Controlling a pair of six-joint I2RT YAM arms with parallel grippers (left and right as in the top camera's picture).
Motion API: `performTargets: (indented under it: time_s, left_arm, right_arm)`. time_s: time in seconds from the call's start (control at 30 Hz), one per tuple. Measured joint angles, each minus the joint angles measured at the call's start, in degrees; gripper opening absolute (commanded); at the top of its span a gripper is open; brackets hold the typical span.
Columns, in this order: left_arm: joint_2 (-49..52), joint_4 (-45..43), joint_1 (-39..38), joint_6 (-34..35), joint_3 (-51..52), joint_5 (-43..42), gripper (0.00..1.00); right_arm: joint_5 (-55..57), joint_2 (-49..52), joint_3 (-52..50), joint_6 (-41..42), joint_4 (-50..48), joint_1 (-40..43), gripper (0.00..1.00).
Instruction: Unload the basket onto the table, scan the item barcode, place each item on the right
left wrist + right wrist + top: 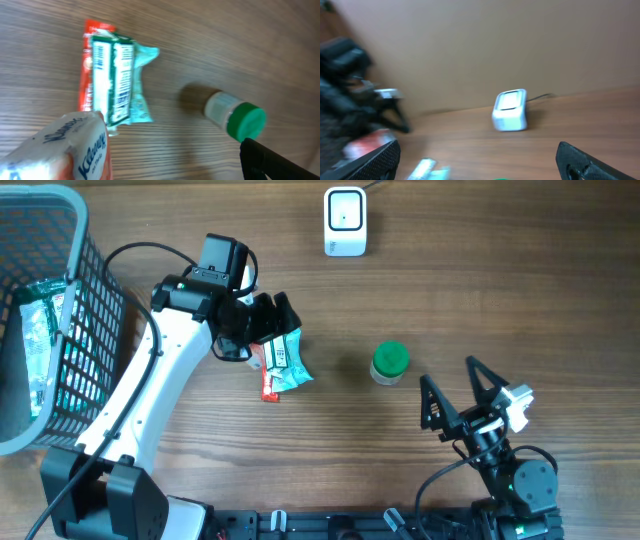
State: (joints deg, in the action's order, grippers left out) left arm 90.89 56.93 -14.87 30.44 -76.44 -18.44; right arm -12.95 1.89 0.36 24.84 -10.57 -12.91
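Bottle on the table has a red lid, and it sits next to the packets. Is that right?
Not quite. The bottle has a green lid, not a red one, as the overhead view shows clearly. The rest is right: it sits on the table next to the packets.

Left gripper (271,323) and right gripper (451,385), jaws wide apart.

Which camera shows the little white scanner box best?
The overhead view: the scanner looks sharp and whole, seen from above. The right wrist view shows its front and cable, but blurred. The left wrist view does not show it at all.
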Motion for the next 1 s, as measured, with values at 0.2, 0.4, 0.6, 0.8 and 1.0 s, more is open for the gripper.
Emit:
performTargets:
  time_s: [0.2, 0.4, 0.6, 0.8, 1.0]
  left_arm:
    - [0.00, -0.83, 0.00, 2.69, 0.00, -2.10, 1.00]
    - [0.00, -1.95, 0.00, 4.50, 0.00, -3.32, 1.00]
    - [0.00, -2.49, 0.00, 5.16, 0.02, -4.90, 1.00]
    - [0.00, -2.86, 0.07, 5.51, 0.04, -5.38, 1.00]
    - [0.00, -3.04, 2.34, 8.17, 0.04, -5.51, 1.00]
  right_arm:
    - [-8.68, 3.21, 1.01, 11.45, -4.35, 0.00, 1.00]
    - [-18.08, 18.29, 10.36, 14.67, -4.55, 0.00, 1.00]
    - [-31.93, 43.19, 23.17, 15.43, -9.11, -0.31, 1.00]
    - [-44.17, 64.50, 25.51, 22.49, -30.58, -1.88, 0.41]
    - [-45.33, 76.19, 25.51, 26.86, -36.26, -10.51, 0.63]
